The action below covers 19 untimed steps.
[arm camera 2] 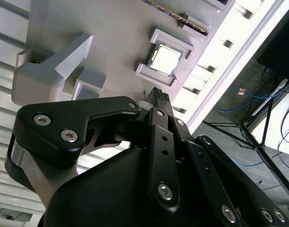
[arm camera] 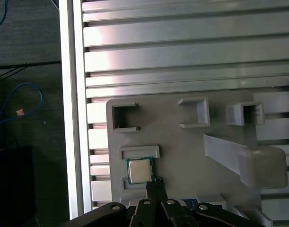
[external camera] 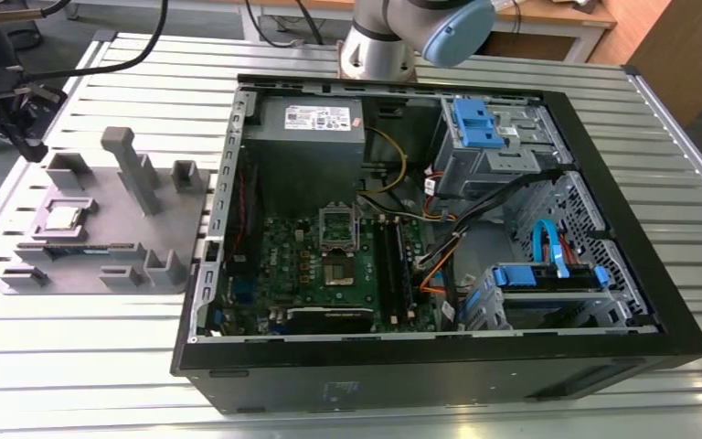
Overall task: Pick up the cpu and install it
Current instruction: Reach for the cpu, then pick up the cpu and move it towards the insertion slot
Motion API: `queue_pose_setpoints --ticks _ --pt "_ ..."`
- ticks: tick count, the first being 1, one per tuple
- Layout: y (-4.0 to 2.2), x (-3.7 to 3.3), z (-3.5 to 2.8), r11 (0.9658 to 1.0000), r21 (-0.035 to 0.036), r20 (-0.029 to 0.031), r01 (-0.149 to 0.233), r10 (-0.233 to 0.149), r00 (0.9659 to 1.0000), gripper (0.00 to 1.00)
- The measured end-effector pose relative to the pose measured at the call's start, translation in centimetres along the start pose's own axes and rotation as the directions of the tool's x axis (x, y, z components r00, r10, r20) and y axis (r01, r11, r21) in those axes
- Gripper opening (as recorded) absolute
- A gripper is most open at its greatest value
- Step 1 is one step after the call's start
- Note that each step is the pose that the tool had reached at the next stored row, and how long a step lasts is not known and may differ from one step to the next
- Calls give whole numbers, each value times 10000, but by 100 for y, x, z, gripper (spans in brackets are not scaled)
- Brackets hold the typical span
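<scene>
The cpu (external camera: 61,217), a small square chip with a silvery top, lies flat in a recess of the grey fixture tray (external camera: 95,197) at the exterior view's left, beside the open computer case (external camera: 449,238). In both wrist views my gripper (arm camera: 154,181) (arm camera 2: 157,94) hovers above the tray, and its black fingertips are pressed together just beside the cpu (arm camera: 139,170) (arm camera 2: 166,59). There is nothing between the fingers. Inside the case, the motherboard's socket (external camera: 341,270) sits below its raised silver frame (external camera: 336,224).
Tall grey posts (external camera: 125,165) rise from the tray close to the cpu. A memory stick (external camera: 83,247) lies on the tray. The case holds a power supply (external camera: 314,119), blue drive cages (external camera: 485,128) and loose cables. The table edge (arm camera: 71,142) is near the tray.
</scene>
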State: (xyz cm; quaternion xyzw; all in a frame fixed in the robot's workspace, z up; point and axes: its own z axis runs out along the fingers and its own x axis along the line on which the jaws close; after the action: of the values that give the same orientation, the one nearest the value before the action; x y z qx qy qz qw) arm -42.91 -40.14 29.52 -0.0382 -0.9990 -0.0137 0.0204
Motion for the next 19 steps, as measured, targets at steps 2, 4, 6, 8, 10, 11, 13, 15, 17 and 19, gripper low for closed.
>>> queue_pose_setpoints --ticks 2,4,6,8,10,11,13,15,17,19 --pt "-1 1 2 10000 -1 2 1 -1 10000 11" --pt "-1 10 5 10000 -1 2 0 0 10000 11" --pt "-2 24 8 10000 0 0 0 0 10000 11" --pt "-3 38 11 10000 0 0 0 0 10000 11" --pt "-4 48 15 10000 0 1 0 0 10000 11" --pt "-5 52 17 10000 0 1 0 0 10000 11" --pt "-5 57 18 10000 0 0 0 0 10000 11" --pt "-5 62 20 10000 0 1 0 0 10000 11" --pt "-5 62 20 10000 0 1 0 0 10000 11" --pt "-5 62 20 10000 0 1 0 0 10000 11"
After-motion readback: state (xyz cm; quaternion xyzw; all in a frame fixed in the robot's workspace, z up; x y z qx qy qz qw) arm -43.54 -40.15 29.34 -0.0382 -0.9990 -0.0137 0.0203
